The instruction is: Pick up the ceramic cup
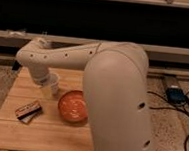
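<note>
The ceramic cup point(55, 85) is small and white and stands upright on the wooden table point(42, 135), just left of the orange bowl point(74, 105). My white arm reaches from the lower right across the table and bends down at its far left end. The gripper point(46, 80) is at the end of that bend, by the cup's left side in the image, and mostly hidden by the wrist. I cannot tell whether it touches the cup.
A flat card-like box point(28, 110) with dark and red marks lies on the table's left front. A dark wall with rails runs behind the table. A blue device point(175, 94) with cables lies on the floor at the right.
</note>
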Robot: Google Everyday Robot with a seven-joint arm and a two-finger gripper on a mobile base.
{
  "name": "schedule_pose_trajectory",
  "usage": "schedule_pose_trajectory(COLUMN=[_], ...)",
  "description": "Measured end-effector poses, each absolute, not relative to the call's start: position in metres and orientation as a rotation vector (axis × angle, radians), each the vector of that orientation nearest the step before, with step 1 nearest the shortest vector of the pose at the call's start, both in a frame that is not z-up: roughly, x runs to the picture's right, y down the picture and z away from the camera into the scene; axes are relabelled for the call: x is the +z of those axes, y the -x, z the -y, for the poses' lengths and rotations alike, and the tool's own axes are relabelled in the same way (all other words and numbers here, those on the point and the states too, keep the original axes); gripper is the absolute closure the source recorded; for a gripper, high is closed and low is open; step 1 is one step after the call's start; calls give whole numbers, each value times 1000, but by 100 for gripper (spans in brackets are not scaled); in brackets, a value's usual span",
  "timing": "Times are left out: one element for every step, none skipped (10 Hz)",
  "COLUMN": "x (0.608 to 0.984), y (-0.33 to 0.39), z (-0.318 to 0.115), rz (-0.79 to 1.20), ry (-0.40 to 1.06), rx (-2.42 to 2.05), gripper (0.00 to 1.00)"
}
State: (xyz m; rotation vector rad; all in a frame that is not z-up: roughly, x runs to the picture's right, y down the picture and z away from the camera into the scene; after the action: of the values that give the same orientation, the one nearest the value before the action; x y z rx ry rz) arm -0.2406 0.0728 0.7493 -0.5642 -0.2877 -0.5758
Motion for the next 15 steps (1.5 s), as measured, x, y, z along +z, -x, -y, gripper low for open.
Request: schedule_pose_trajectory(x=[752, 757, 759, 762, 768, 773, 778, 786, 791, 796, 802, 812, 816, 823, 829], y=[230, 216, 211, 211, 213, 212, 211, 211, 213, 212, 210, 209, 210, 213, 213], z=[-69, -65, -62, -60, -58, -56, -55, -55, -56, -57, -58, -62, -64, -68, -72], rz=[278, 266, 259, 256, 257, 255, 254, 248, 246, 242, 235, 230, 229, 228, 225], ry=[559, 554, 550, 548, 549, 550, 551, 557, 560, 562, 563, 561, 560, 563, 567], rx=[-555, -531, -523, -517, -517, -514, -511, -512, -515, -516, -516, -513, -514, -518, -521], gripper=[20, 20, 20, 20, 20, 20, 20, 20, 20, 20, 20, 20, 20, 20, 20])
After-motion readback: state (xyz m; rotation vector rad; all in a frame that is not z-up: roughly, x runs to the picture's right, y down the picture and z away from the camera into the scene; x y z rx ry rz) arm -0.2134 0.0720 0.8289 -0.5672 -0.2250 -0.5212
